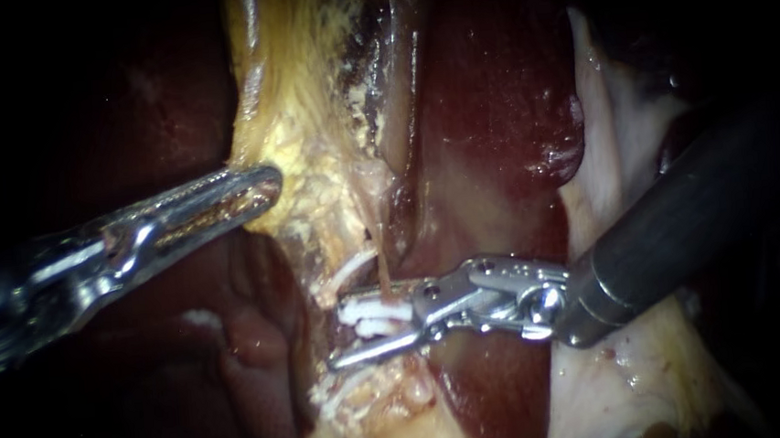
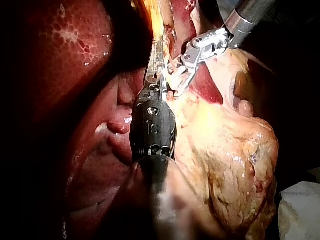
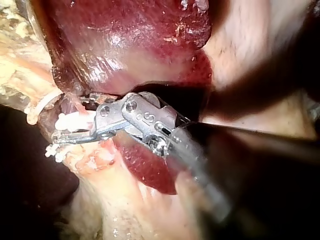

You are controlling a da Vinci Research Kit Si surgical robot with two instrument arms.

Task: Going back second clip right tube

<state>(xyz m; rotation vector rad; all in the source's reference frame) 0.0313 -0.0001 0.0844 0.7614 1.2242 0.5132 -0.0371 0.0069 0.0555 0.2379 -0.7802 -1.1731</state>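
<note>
At the far left, my left instrument (image 1: 268, 183) reaches in with its jaws lying together, pinched, as far as I can judge, on the edge of the yellow fatty tissue (image 1: 305, 115). That hold seems meant to keep the sheet taut and drawn leftward, so the tubes beneath it lie exposed. Just right of it and nearer, a curved white clip (image 1: 350, 269) sits on a neighbouring strand. Next comes the right tube (image 1: 383, 274), a thin pinkish strand running down into the white clips (image 1: 376, 313) seated across it. My right instrument (image 1: 336, 331) straddles that spot with its jaws apart, one to each side of the clips, gripping nothing. The gap suggests the clip is released and the instrument is free to draw back rightward along its shaft. No brand, label or legible writing shows on the tissue or the clips.
</note>
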